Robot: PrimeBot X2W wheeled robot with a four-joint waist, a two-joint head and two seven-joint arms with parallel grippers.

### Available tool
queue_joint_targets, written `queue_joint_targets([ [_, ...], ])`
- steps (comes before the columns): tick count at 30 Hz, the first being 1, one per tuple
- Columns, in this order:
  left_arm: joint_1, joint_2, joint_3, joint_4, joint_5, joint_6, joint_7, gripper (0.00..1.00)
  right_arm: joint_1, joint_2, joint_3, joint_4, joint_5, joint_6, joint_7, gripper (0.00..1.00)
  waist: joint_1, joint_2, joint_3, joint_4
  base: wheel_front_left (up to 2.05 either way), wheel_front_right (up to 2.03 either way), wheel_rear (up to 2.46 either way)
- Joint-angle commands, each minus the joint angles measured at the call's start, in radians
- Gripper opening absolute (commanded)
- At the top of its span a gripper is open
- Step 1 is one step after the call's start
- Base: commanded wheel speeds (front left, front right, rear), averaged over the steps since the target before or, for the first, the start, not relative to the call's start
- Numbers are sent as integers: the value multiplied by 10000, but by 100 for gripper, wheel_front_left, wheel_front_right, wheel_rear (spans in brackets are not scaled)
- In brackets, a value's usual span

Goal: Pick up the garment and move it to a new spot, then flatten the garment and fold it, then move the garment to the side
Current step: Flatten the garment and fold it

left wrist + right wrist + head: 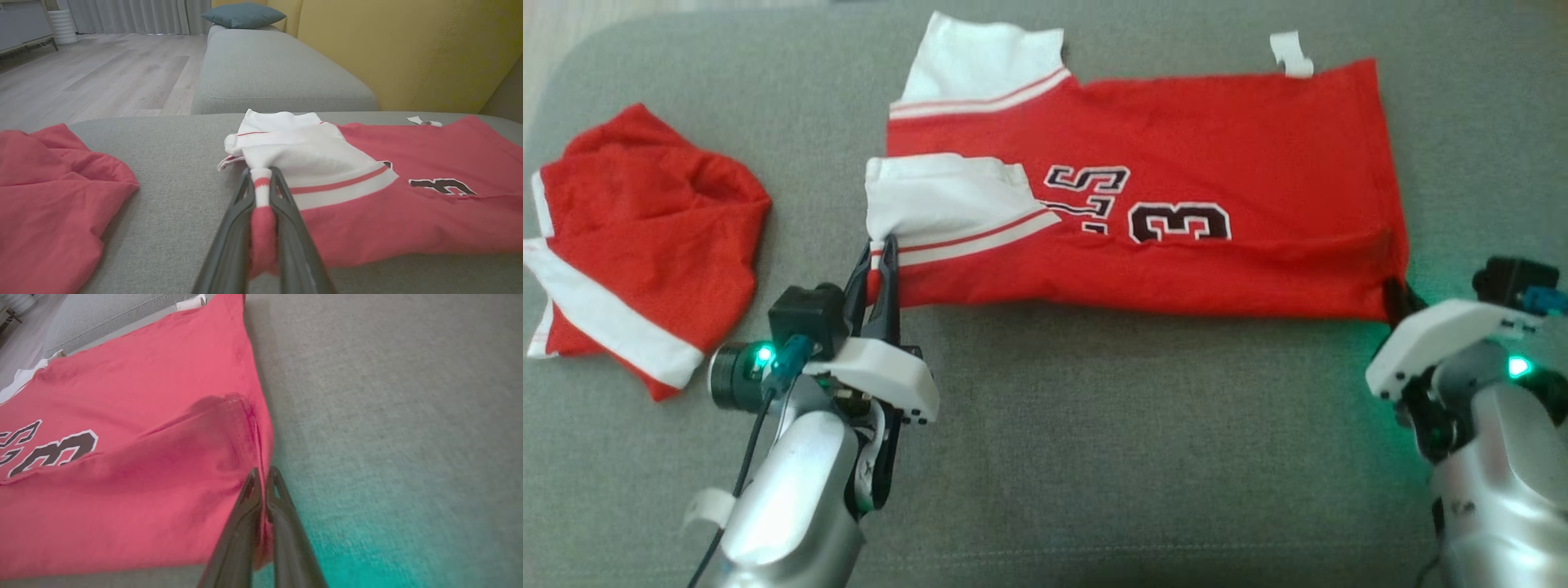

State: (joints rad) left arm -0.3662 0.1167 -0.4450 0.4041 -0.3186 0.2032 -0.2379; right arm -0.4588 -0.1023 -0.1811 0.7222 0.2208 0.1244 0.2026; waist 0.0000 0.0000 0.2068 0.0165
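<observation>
Lying flat on the grey couch seat (1094, 457), the red-and-white numbered jersey (1217, 155) has both near corners clamped by left gripper (885, 249) and right gripper (264, 475); crumpled red-and-white cloth (645, 237) lies to its left.

Silvery forearms (792, 490) carry white wrist shells (882, 371), black camera blocks (805, 314) and glowing green lights (765, 355), ending in long dark fingers (887, 278); a black cable (745, 465) trails the left one.

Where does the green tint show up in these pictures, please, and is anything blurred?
Head view: green glow on the couch beside the right gripper. Right wrist view: teal wash at lower right, finger bases blurred. Left wrist view: no tint, fingers soft.
</observation>
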Motion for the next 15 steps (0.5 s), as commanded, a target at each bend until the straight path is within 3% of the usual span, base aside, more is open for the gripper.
queue_joint_targets([
  [1,-60,255,272,-299,-62,93,-6,0,173,-207,225,-306,122,63,18,0,0,0,-232,-60,0,0,0],
  [15,1451,766,-54,-461,-446,-93,917,0,1751,-520,474,-1669,1465,63,1502,0,0,0,-1595,-150,0,0,0],
])
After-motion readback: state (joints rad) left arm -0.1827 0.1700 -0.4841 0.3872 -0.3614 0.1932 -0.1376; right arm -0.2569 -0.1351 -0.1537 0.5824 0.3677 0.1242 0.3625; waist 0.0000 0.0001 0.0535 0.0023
